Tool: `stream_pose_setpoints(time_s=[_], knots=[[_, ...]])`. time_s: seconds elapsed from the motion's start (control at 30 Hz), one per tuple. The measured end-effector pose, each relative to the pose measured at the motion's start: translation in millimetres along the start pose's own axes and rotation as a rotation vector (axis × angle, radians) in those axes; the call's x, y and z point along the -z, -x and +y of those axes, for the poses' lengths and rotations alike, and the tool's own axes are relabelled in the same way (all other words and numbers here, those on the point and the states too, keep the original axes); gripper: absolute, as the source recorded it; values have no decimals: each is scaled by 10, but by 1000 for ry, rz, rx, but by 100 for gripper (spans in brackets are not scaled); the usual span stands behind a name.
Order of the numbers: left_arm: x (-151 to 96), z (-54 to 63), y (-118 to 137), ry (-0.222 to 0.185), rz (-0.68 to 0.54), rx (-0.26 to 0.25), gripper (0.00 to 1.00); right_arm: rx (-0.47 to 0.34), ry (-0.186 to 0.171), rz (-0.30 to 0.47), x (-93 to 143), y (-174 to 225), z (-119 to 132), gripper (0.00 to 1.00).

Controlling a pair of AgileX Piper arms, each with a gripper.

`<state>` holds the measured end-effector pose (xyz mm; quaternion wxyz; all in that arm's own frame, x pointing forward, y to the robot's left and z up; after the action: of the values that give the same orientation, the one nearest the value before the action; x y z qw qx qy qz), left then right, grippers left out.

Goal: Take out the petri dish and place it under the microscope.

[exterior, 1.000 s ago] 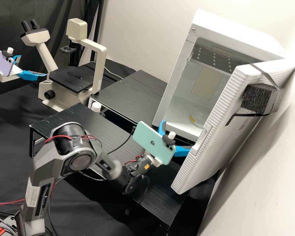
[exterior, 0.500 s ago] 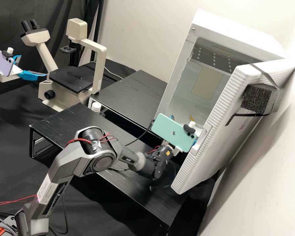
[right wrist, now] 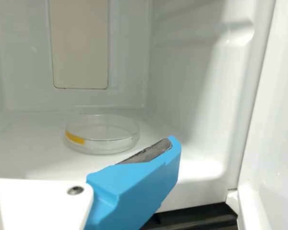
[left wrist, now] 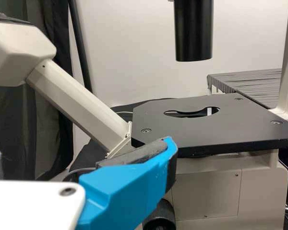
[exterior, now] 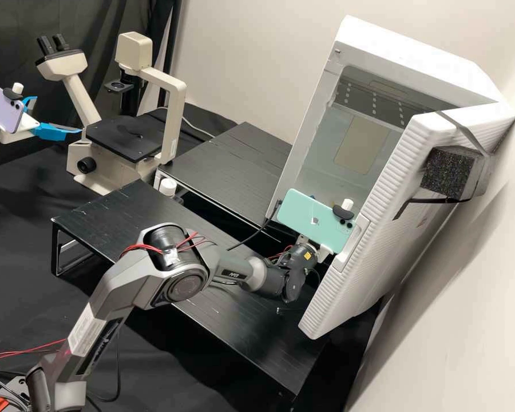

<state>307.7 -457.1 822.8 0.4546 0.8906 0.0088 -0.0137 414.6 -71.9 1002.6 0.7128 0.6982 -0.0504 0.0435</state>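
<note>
On the cabinet floor [right wrist: 26, 155], between front edge [right wrist: 194, 194] and back wall [right wrist: 26, 72], sits the dish [right wrist: 103, 136], ungripped. Its pickup seems the step in hand: the right gripper [right wrist: 81, 143], fingers spread, needs a low, straight approach, clear of the door edge [exterior: 382, 186]. The left gripper [exterior: 58, 115], also spread, is beside the microscope [exterior: 173, 109].

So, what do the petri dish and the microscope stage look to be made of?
The petri dish: glass or clear plastic, glossy; see-through with highlights along its rim, so either fits. The microscope stage: probably metal, painted matte black, judging by its thin plate and recessed screws.
</note>
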Motion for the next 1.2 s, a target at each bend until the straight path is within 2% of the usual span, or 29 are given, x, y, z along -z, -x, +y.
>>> stream_pose_setpoints(time_s=[0.17, 0.43, 1.2], knots=[[0, 0, 0, 0, 0, 0, 100, 34, 22, -60, -93, -100, -47, 100], [0, 0, 0, 0, 0, 0, 100, 43, 45, -60, -68, -252, -38, 100], [0, 0, 0, 0, 0, 0, 100, 39, 65, -73, -68, -463, -47, 100]])
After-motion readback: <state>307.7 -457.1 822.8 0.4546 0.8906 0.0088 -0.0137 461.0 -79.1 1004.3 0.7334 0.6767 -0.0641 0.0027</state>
